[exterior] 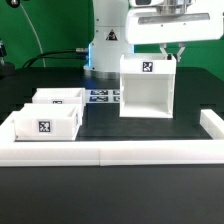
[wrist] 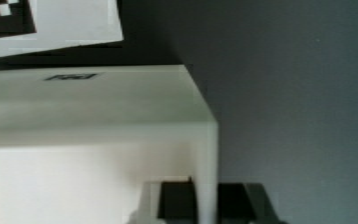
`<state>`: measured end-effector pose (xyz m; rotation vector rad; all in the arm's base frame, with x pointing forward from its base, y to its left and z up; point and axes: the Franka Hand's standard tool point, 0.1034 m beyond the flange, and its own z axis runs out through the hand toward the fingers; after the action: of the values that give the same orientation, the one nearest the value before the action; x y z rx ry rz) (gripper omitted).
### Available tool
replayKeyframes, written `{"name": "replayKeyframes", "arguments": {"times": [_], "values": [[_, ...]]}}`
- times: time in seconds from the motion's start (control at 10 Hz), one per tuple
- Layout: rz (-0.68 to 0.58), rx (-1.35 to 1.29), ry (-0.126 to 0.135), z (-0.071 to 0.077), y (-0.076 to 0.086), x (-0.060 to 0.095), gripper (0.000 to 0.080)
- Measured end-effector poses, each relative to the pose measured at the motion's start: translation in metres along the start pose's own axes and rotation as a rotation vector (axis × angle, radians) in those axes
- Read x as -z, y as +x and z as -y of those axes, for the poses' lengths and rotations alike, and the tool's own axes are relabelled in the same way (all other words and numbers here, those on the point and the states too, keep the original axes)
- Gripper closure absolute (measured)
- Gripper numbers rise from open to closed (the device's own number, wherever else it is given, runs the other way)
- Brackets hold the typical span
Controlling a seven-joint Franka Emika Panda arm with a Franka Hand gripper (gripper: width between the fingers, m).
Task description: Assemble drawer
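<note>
Where the casing stands upright on the black table, towards the exterior view's right, the gripper is found directly above its upper rear corner on that same side. The arm comes down from above, and the fingertips reach the casing's top rim.

The casing's open face is turned to the front, and a square tag sits on its top edge.

Wrist view: the casing fills the lower left of the picture as a white slab. One thin wall of it runs straight down between the two dark fingers. The gripper is set narrow, with one finger on each face of that wall. No gap is discernible on either side, and it appears to be clamped on the wall. The picture is soft, so the contact is noted as apparent only.

The other drawer parts lie well apart from the gripper, at the exterior view's left:
- The front tray sits open side up, with a tag on its near wall.
- The rear tray sits just behind it and very close; contact between the two cannot be confirmed.

The marker board lies flat between the trays and the casing. The border wall runs along the near edge of the table and turns up its right side.
</note>
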<state>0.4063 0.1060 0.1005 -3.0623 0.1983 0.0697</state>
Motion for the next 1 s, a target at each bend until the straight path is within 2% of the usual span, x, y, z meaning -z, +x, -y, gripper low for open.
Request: {"name": "replayKeyframes", "arguments": {"times": [0.2,1.0], "values": [[-0.012,0.014,0.013,-0.001,0.029,0.001,0.0762],[-0.102,0.01,0.067,0.024,0.141,0.007,0.0755]]}}
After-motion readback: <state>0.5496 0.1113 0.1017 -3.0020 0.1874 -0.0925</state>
